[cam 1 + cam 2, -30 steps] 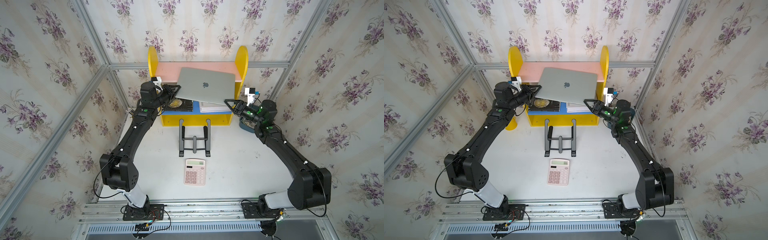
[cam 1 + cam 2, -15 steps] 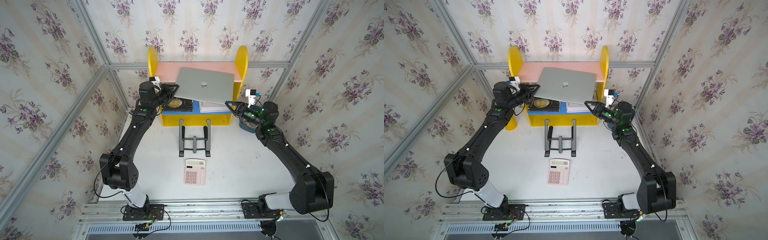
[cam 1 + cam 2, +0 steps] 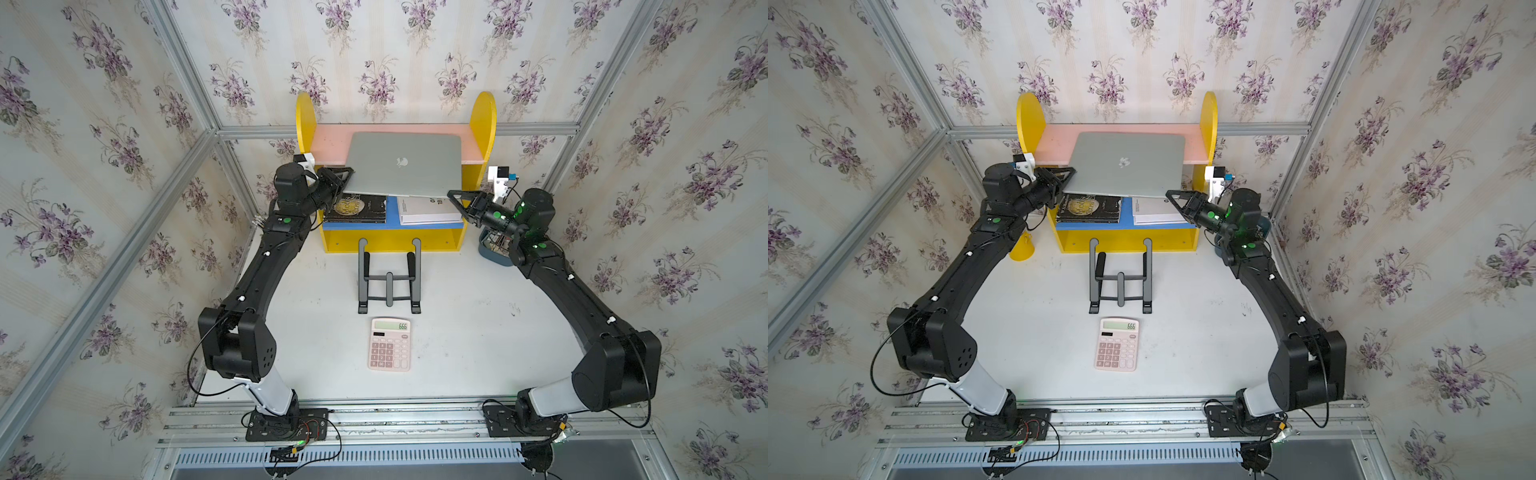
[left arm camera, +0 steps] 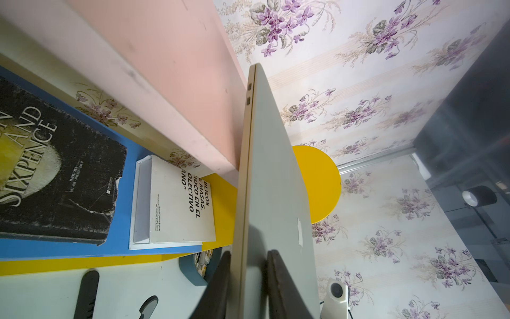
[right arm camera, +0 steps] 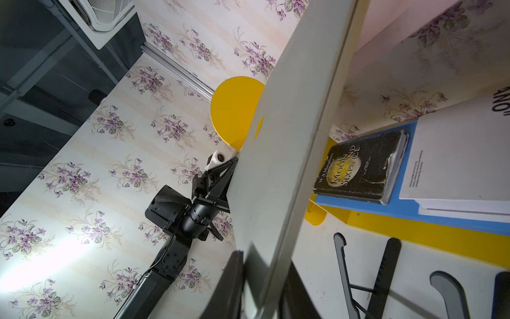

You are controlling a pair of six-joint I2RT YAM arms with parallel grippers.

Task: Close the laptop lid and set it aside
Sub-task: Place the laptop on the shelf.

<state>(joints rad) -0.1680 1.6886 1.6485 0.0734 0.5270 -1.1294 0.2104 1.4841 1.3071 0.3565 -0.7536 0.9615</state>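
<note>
Already shut, the laptop point(image 3: 405, 164) hangs above the pink shelf point(image 3: 332, 143), my left gripper point(image 4: 245, 279) and right gripper point(image 5: 263, 279) each clamped on an edge. Setting aside is underway; next I must lower it level onto the shelf.

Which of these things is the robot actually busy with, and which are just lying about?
Part of the job:
- the laptop, lid shut, held up at the pink shelf
- left pincer and right pincer, one at each side edge

Just lying about:
- black book
- white book
- black folding stand
- pink calculator
- yellow cone
</note>
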